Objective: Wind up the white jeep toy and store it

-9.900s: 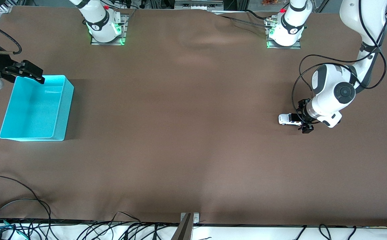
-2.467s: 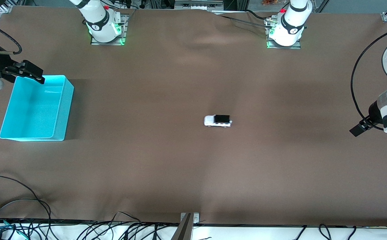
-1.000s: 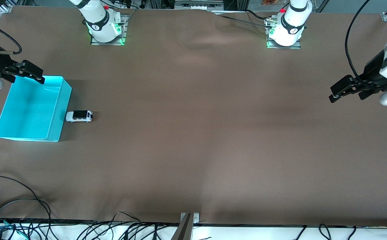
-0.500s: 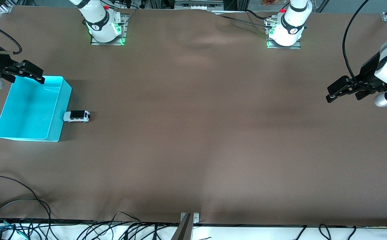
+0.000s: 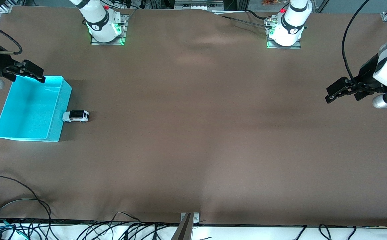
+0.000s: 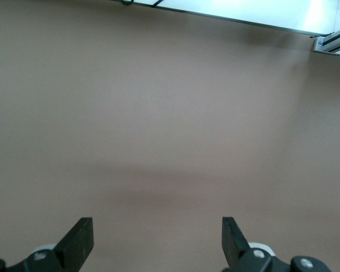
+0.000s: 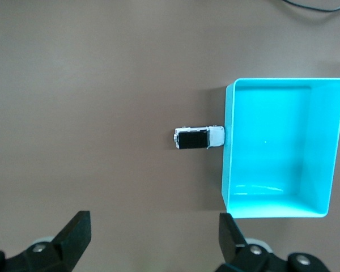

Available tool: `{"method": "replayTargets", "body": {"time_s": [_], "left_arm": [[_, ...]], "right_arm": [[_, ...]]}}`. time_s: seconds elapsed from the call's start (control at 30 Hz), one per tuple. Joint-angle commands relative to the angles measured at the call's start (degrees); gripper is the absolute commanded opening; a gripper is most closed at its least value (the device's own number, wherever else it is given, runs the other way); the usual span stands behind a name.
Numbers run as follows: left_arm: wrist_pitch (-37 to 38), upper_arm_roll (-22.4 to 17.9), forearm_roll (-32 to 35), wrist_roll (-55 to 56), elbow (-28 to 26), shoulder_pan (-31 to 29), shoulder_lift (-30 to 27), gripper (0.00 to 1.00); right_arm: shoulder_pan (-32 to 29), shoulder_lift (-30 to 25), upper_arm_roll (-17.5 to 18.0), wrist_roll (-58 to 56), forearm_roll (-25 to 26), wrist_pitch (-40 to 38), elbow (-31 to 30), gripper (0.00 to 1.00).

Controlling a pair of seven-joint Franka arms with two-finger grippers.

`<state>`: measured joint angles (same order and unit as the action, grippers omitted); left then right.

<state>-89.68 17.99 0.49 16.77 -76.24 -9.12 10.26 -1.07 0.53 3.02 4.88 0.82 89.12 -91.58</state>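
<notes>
The white jeep toy (image 5: 76, 116) with its black roof stands on the brown table, its nose against the outer wall of the cyan bin (image 5: 57, 110) at the right arm's end. The right wrist view shows the jeep (image 7: 199, 137) touching the bin's wall (image 7: 226, 147). The bin is empty. My right gripper (image 5: 30, 71) is open and empty, up over the bin's corner nearest the robots' bases. My left gripper (image 5: 341, 90) is open and empty, up over the left arm's end of the table, well away from the jeep.
Loose black cables (image 5: 13, 203) lie at the table's edge nearest the front camera. A small metal bracket (image 5: 189, 218) sits at the middle of that edge. The two arm bases (image 5: 105, 28) stand along the edge farthest from the front camera.
The jeep has rolled across the table from the left gripper to the bin and nudged the bin. In the last half second it crept slightly closer. The left gripper has lifted and drawn back.
</notes>
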Motion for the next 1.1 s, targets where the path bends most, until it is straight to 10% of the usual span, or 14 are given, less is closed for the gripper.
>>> {"method": "replayTargets", "body": {"time_s": [0.0,1.07], "left_arm": [[0.64,0.03,-1.01,-1.39,-0.05,-0.63,-0.24,1.0],[0.64,0.03,-0.92,-1.3,-0.22,-0.54,-0.24,1.0]], "right_arm": [[0.02,0.35,0.23,1.54,0.67,-1.5,1.22,1.0],[-0.07,0.36,0.41,1.8,0.23,1.57,-7.02,1.0]]}}
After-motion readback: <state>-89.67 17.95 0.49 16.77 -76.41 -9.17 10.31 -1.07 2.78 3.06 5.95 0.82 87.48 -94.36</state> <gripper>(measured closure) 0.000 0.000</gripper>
